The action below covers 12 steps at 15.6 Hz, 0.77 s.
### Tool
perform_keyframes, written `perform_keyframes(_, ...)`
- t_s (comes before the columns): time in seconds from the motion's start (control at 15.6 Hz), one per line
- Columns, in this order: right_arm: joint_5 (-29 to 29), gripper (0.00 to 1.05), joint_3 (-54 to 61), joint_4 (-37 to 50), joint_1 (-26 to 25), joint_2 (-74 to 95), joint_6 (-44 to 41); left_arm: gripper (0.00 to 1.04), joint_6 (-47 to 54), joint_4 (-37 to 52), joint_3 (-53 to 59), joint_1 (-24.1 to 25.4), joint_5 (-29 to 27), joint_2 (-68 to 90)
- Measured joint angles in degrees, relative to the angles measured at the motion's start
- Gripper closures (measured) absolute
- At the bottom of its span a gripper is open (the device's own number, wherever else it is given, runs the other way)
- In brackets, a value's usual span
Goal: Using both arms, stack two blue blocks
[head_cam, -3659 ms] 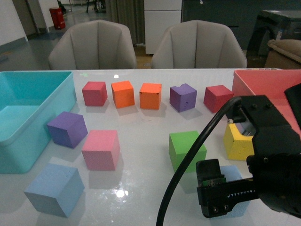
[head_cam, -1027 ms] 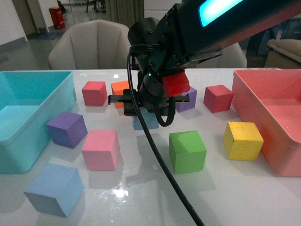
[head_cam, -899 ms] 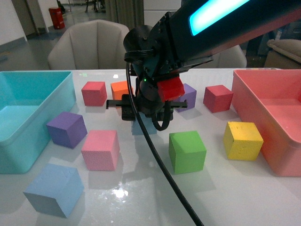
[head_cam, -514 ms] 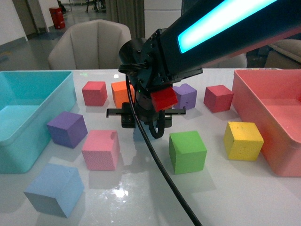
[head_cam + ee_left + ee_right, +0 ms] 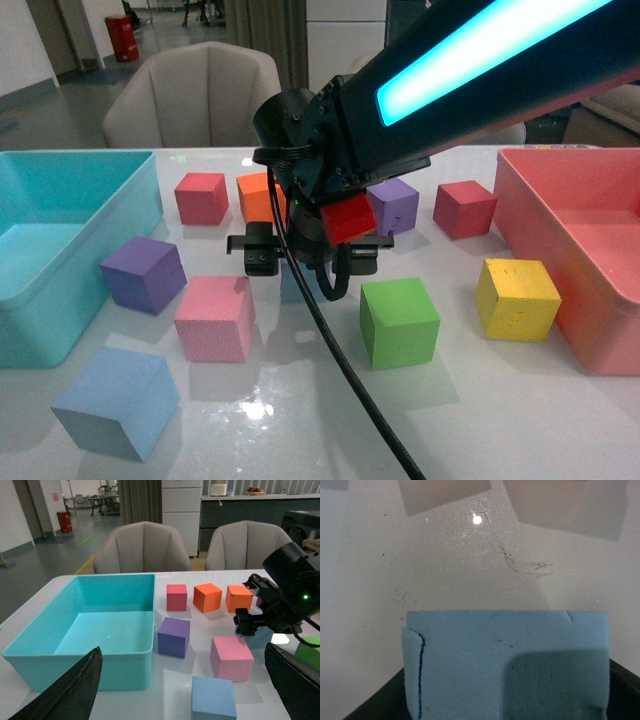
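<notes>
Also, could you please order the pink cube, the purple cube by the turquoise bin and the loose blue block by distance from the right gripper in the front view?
From the right gripper, opening around the blue block:
1. Pink cube, just to its left.
2. Purple cube, farther left beside the turquoise bin.
3. Loose blue block, front left.

A glossy white table (image 5: 300,430) carries a turquoise bin (image 5: 125,240) on its left side and a pink-red bin (image 5: 570,153) on its right. Between them, the far row holds a red cube (image 5: 201,197), two orange cubes (image 5: 252,197), a purple cube (image 5: 400,205) and a second red cube (image 5: 464,209). Nearer lie a second purple cube (image 5: 143,274) beside the turquoise bin, a pink cube (image 5: 214,318), a green cube (image 5: 399,322) and a yellow cube (image 5: 517,298) just beside the pink-red bin. A blue block (image 5: 116,402) lies nearest, front left.
</notes>
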State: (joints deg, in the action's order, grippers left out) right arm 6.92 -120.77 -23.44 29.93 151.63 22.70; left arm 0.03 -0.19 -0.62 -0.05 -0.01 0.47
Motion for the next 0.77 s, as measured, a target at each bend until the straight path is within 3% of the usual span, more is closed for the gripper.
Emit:
perform_keyframes(0.13, -0.74, 0.06, 4.00, 3.61, -0.35, -3.04, 0.37, 0.07, 0.00, 0.00, -0.02, 0.00, 0.00, 0.00)
perform_keyframes(0.39, -1.49, 0.06, 13.60, 11.67, -0.76, -16.00, 0.39, 0.07, 0.00, 0.00, 0.00, 0.00, 0.00, 0.00)
perform_keyframes(0.77, 5.29, 0.06, 57.72, 45.29, -0.96, -54.34, -4.57, 0.07, 0.00, 0.00, -0.02, 0.00, 0.00, 0.00)
